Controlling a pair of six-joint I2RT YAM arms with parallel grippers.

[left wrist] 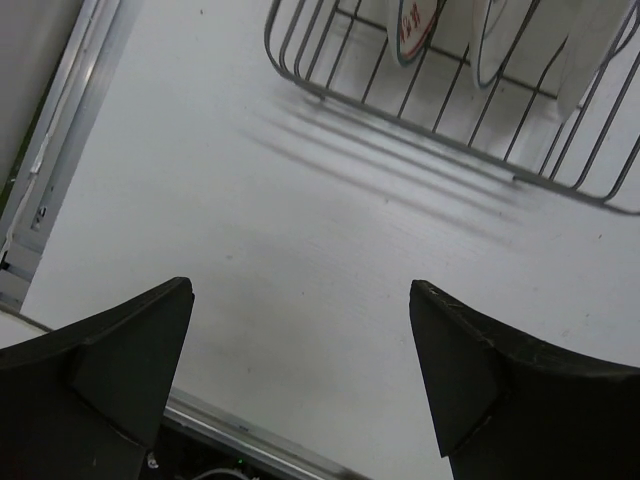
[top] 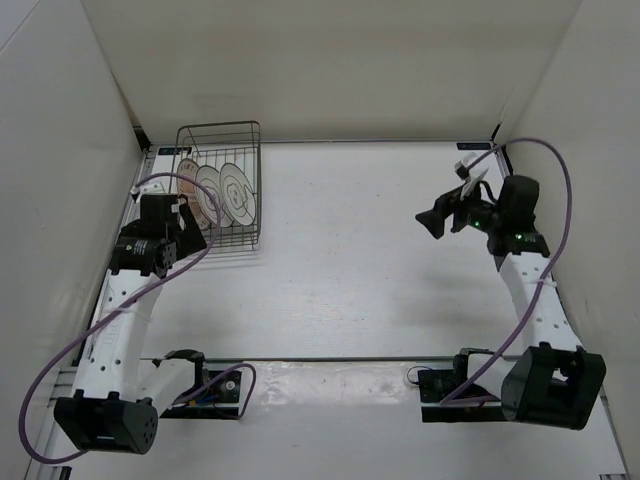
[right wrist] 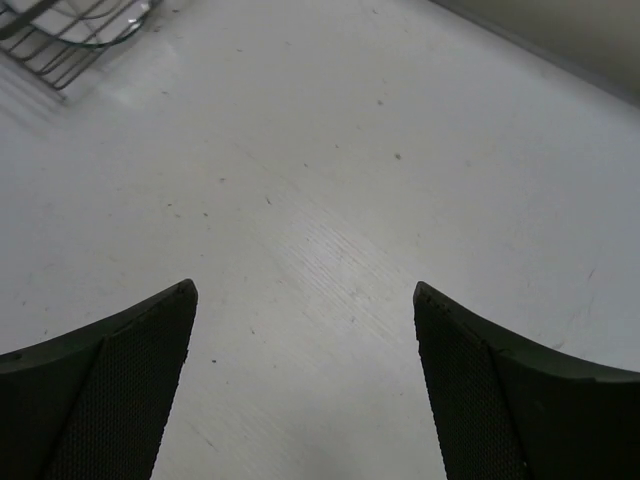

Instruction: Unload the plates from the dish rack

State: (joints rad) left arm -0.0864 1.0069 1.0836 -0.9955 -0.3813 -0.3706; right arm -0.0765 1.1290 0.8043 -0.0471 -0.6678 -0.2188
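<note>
The dark wire dish rack [top: 250, 180] stands at the far left of the table. Three plates stand on edge in it: one with an orange-brown centre [top: 187, 173] on the left, then two white ones [top: 210, 190] [top: 238, 190]. My left gripper [top: 192, 226] is open and empty, just in front of the rack's near left corner. In the left wrist view the rack [left wrist: 440, 135] and the plates' lower edges [left wrist: 410, 28] lie beyond the open gripper [left wrist: 300, 290]. My right gripper [top: 440, 213] is open and empty at the far right, above bare table; its wrist view [right wrist: 303, 290] shows the same.
White walls enclose the table on the left, back and right. The rack's corner [right wrist: 60, 45] shows at the top left of the right wrist view. A metal strip [top: 330, 358] runs across the near edge between the arm bases.
</note>
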